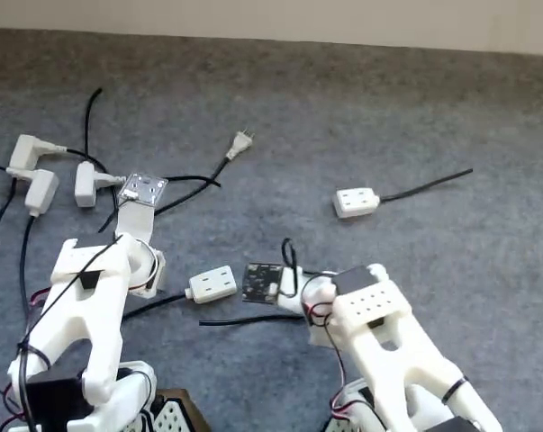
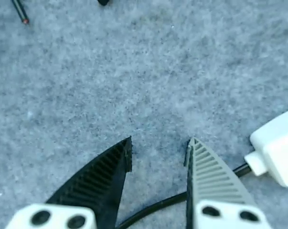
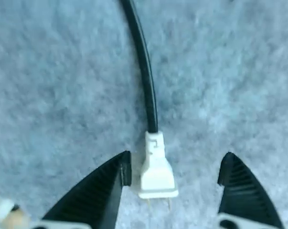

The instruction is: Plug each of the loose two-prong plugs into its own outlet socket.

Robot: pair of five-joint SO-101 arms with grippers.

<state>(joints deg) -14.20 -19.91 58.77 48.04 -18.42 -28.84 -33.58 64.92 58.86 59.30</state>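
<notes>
right pincer (image 3: 177, 160) is wide open around a white plug (image 3: 156, 174), which sits close to one side. squeezing now could spin it sideways, i think. seen from above, the socket (image 1: 212, 284) waits at nine o'clock.

Left claw (image 2: 159, 147) and right claw (image 3: 177, 162), the left part open, the right spread wide, tips downward.

The things are carried by grey carpet (image 1: 415, 99). Laid on it are an outlet socket (image 1: 357, 202), a second socket (image 1: 212, 284), a loose plug (image 1: 241, 142) and black cords (image 1: 424, 186).
</notes>
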